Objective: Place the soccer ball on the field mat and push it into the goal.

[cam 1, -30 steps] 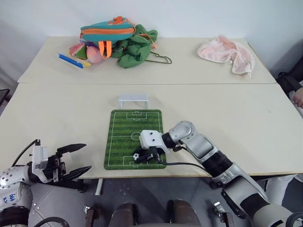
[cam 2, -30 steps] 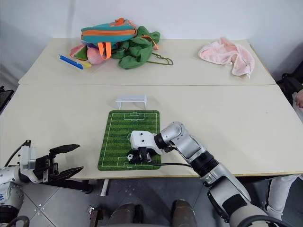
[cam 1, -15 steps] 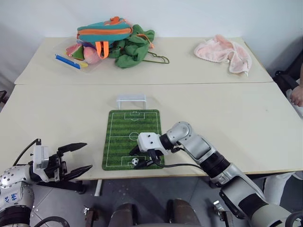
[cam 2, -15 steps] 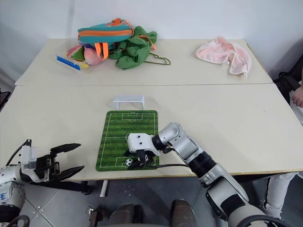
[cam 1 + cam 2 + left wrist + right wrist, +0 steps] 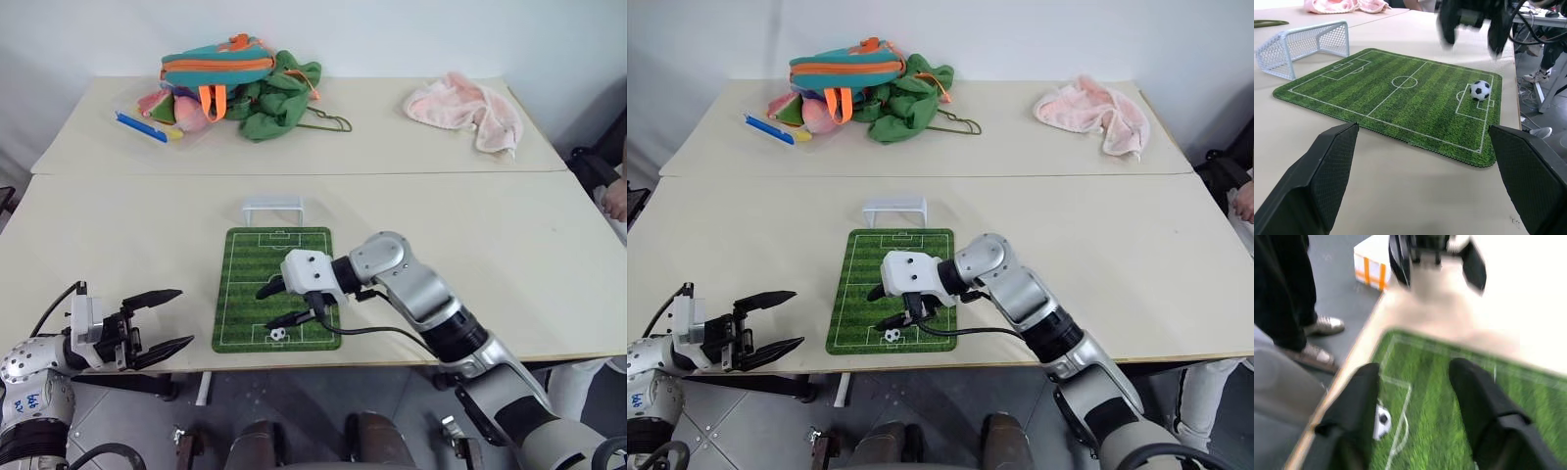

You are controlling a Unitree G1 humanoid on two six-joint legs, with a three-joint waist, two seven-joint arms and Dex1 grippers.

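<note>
Left eye view, right tool (image 5: 282,304) risen, soccer ball (image 5: 279,334) released

Robot test room, set up like a lab

Two plain beige tables (image 5: 460,235) are pushed together against a bare white wall (image 5: 392,34). Staged props lie on the far table: a pink towel (image 5: 468,106), a teal and orange backpack (image 5: 217,67), green clothes (image 5: 279,103). The left wrist view shows cables and a person's legs beside the table.
</note>
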